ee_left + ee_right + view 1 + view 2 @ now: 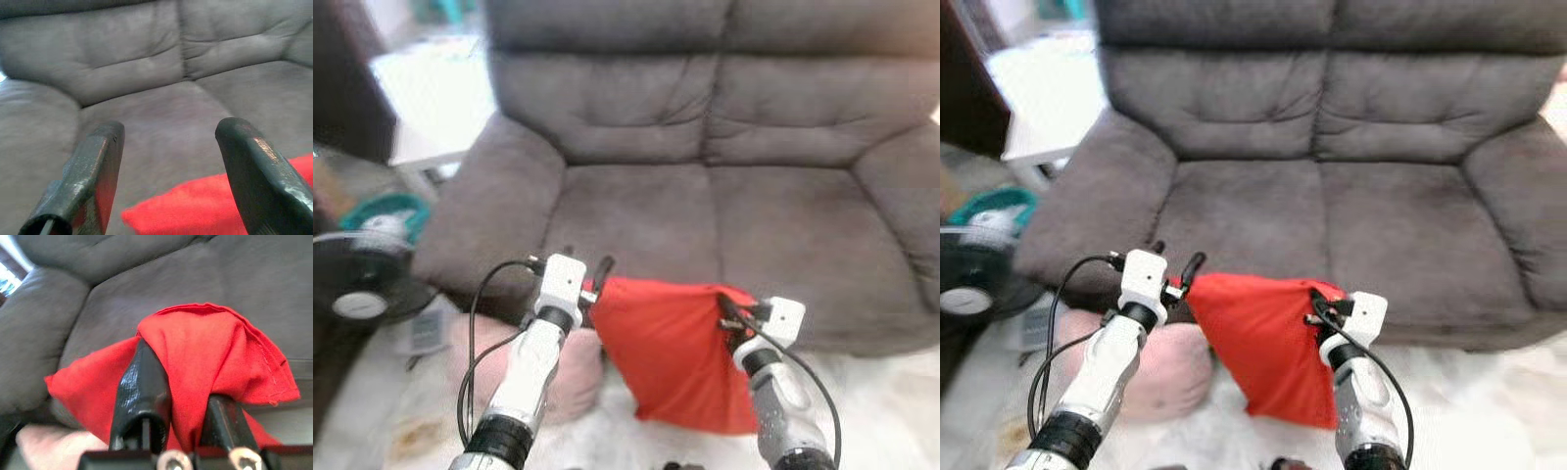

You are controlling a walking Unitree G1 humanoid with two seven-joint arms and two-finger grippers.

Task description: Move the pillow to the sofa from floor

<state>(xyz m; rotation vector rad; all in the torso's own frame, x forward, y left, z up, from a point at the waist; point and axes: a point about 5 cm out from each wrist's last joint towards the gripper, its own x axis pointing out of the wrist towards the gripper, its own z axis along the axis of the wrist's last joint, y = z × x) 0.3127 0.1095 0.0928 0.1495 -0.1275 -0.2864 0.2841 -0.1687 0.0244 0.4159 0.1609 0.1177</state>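
1. Right gripper clenched on red fabric pillow, held off the floor before grey upholstered sofa
2. Left gripper spread wide at pillow's corner
3. Pink cushion on floor

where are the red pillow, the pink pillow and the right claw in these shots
red pillow (671,357), left eye view, middle of its hanging red cover
pink pillow (1160,367), right eye view, rounded top of it on the floor
right claw (188,396), right wrist view, red cloth pinched between its two black fingers
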